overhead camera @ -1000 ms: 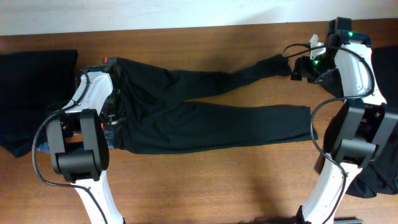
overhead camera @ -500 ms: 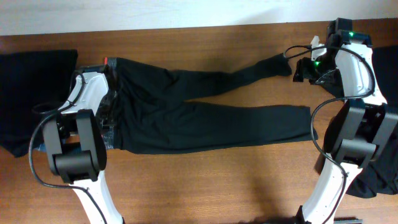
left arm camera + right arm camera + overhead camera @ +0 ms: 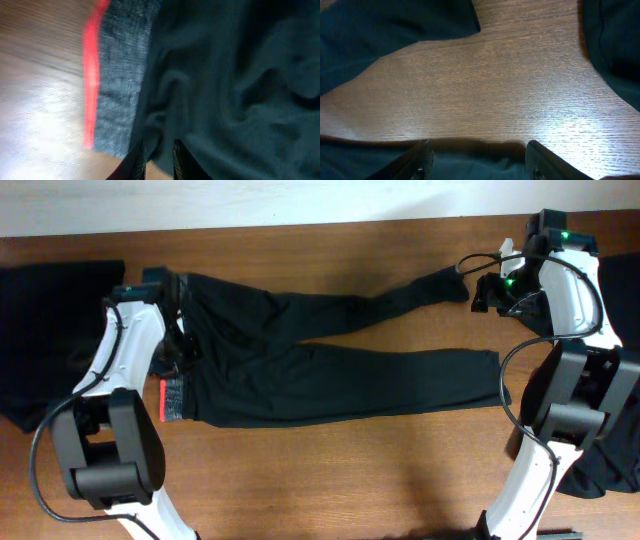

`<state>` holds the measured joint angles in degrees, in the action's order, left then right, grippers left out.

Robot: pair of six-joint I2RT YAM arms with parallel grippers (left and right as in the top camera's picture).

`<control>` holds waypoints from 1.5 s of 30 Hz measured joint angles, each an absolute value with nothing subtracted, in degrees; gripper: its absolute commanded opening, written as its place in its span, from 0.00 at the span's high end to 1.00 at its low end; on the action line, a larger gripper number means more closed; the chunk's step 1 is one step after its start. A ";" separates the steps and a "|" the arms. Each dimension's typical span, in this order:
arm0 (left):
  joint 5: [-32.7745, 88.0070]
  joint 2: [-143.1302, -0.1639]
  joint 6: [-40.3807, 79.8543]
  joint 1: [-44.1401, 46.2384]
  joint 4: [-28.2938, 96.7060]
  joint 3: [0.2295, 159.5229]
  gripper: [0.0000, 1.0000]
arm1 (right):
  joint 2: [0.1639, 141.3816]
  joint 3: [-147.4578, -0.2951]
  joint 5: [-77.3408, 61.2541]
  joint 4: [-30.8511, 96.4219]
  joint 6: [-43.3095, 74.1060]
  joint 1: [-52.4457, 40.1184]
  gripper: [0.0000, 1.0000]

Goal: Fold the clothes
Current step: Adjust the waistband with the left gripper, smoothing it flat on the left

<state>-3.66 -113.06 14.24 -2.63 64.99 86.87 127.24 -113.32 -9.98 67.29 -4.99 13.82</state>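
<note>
The left gripper point(image 3: 157, 159) has its fingers close together, holding nothing, above the black trousers point(image 3: 330, 355) just beside the red-edged grey waistband point(image 3: 117, 85), which lies toward 10 o'clock in the wrist view. The right gripper point(image 3: 479, 155) is spread wide, with dark cloth under its fingertips and bare table point(image 3: 495, 75) ahead at 12 o'clock. Seen from overhead, the trousers lie flat across the table with the waistband at 9 o'clock. One leg runs to 3 o'clock and the other to 2 o'clock, its cuff point(image 3: 447, 282) just beside the right gripper. A black garment point(image 3: 45, 320) sits at the 9 o'clock edge, and a dark heap point(image 3: 605, 465) sits at 4 o'clock.
</note>
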 measured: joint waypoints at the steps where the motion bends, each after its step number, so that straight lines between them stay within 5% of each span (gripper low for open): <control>1: -3.07 -113.14 14.13 -2.63 63.94 85.30 0.81 | 127.24 -113.32 -10.00 67.33 -4.97 13.82 0.36; 18: -17.02 -113.27 16.12 -2.66 65.34 71.59 0.83 | 127.24 -113.32 -9.98 68.55 -5.02 13.82 0.36; 22: -18.33 -113.27 16.38 -2.63 66.24 71.55 0.99 | 127.24 -113.32 -9.98 68.69 -4.97 13.82 0.36; 45: -14.83 -105.54 15.94 -2.66 47.00 71.94 0.97 | 127.24 -113.32 -9.98 68.77 -4.95 13.82 0.36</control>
